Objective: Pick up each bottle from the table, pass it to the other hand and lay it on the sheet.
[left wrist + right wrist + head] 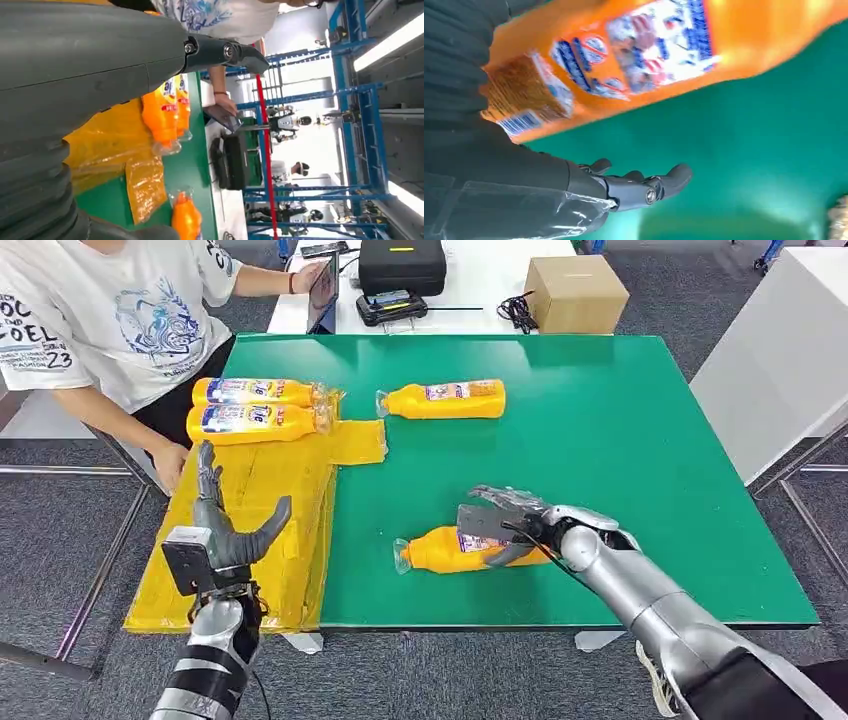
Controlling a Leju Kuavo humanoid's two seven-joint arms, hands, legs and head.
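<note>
right hand (505, 523) fingers wrap near bottle (440, 551), label half hidden | left hand (228, 527) fingers spread, empty

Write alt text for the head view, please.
The robot's right hand reaches over an orange bottle lying on a green table. Its left hand is open above a yellow sheet holding two bottles; another bottle lies nearby.

Head view: you look forward and down on green table (620, 440) from high. Left wrist view, turned sideways, faces far across sheet (145, 187). Right wrist view sits very near table (749, 150). All share green tabletop.
</note>
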